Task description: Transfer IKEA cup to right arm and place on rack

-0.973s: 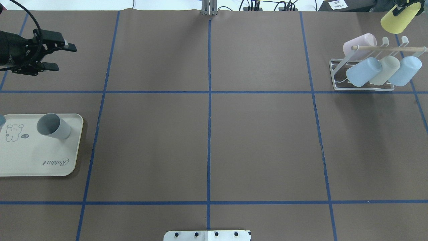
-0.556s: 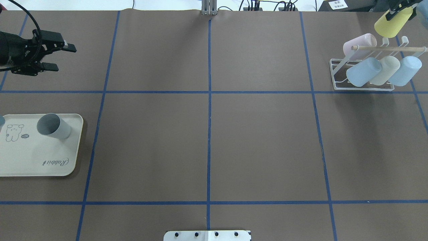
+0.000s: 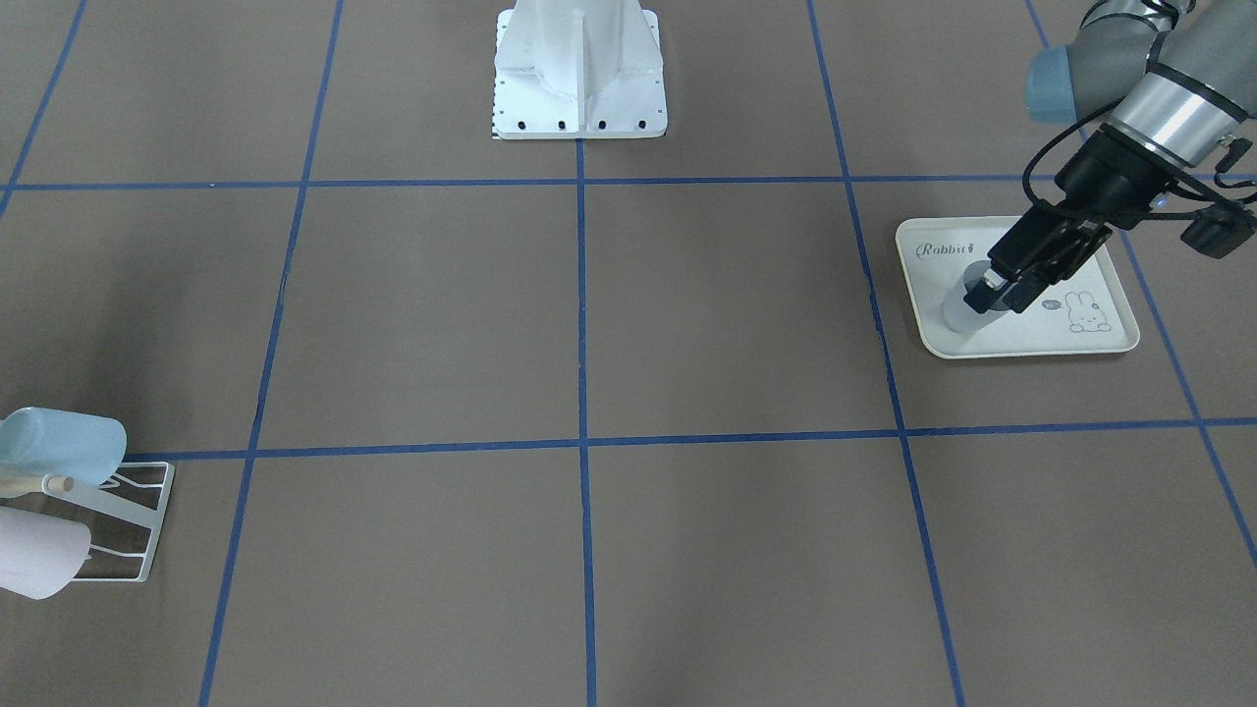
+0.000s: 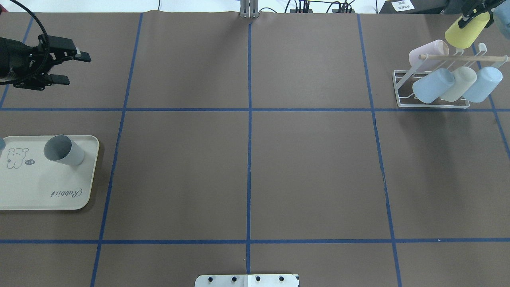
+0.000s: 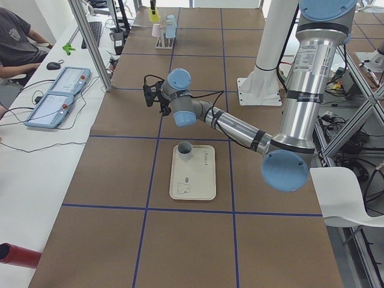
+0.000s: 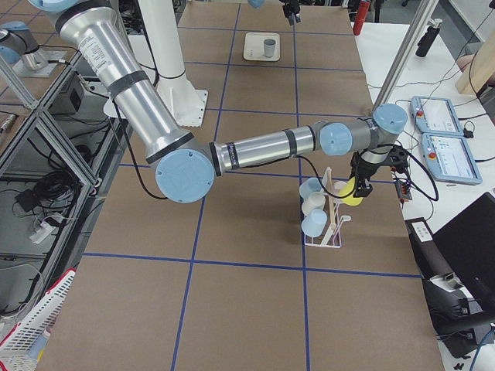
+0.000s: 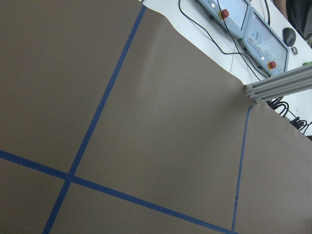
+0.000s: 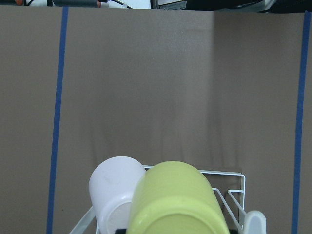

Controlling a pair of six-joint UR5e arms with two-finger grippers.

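Note:
My right gripper (image 4: pixel 473 16) is shut on a yellow IKEA cup (image 4: pixel 466 31), which hangs tilted just above the far end of the white wire rack (image 4: pixel 432 106). The right wrist view shows the yellow cup (image 8: pixel 176 200) over the rack wires (image 8: pixel 229 175), beside a pale pink cup (image 8: pixel 113 187). From the right side, the cup (image 6: pixel 349 192) sits close against the rack (image 6: pixel 331 224). My left gripper (image 4: pixel 79 69) is open and empty at the far left. A grey cup (image 4: pixel 63 150) stands on the cream tray (image 4: pixel 48 191).
The rack holds a pink cup (image 4: pixel 428 52), a light blue cup (image 4: pixel 433 85), a beige cup (image 4: pixel 458 83) and another blue cup (image 4: pixel 482 84) under a wooden dowel (image 4: pixel 464 57). A metal post (image 4: pixel 249 10) stands at the table's far edge. A person sits beyond the far edge.
The right gripper has carried the yellow cup left and down, closer to the rack's far prongs. The left gripper has not moved and stays open.

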